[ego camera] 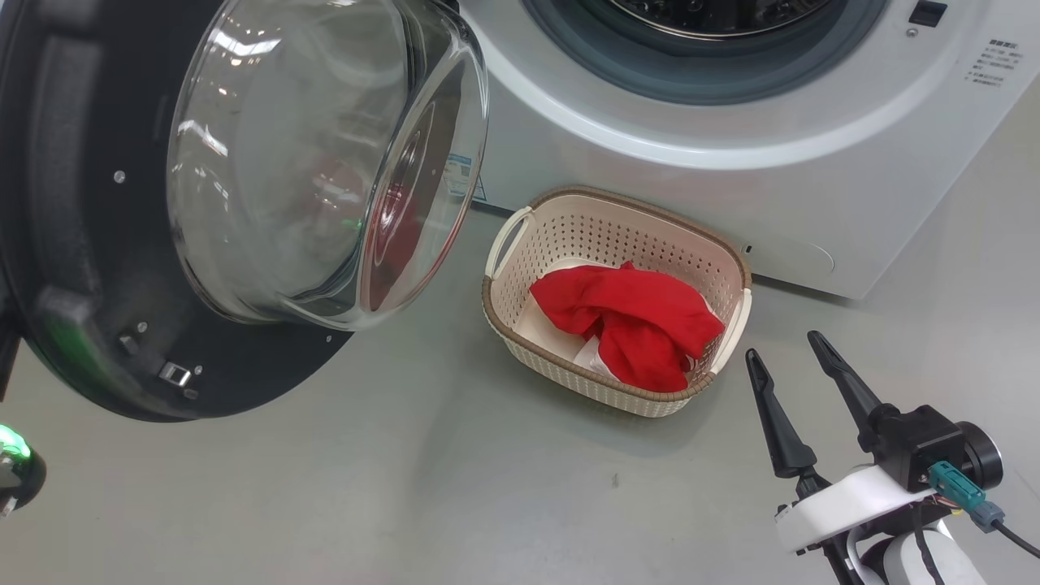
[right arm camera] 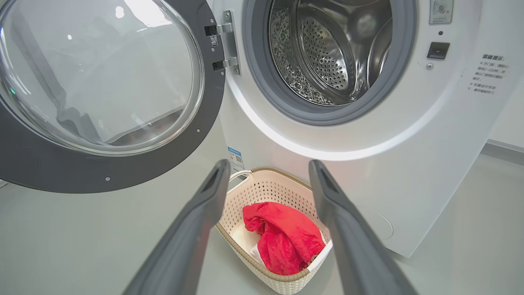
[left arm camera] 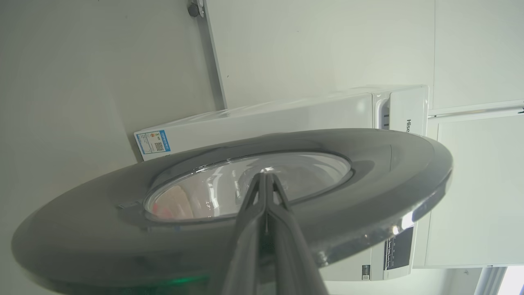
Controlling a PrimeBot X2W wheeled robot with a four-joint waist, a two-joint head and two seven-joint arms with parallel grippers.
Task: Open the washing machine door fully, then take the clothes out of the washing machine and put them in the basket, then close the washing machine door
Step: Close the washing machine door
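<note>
The washing machine door stands swung open at the left, its clear glass bowl bulging toward me. The white washing machine is behind, and its steel drum looks empty. On the floor in front sits the cream basket with the red clothes heaped inside. My right gripper hovers open to the right of the basket, holding nothing. My left gripper is shut and empty, its tips over the door's outer face. I cannot tell whether they touch it.
Grey floor spreads around the basket, with free room in front of it. The door hinge is at the left of the drum opening. A part of my left arm with a green light shows below the door.
</note>
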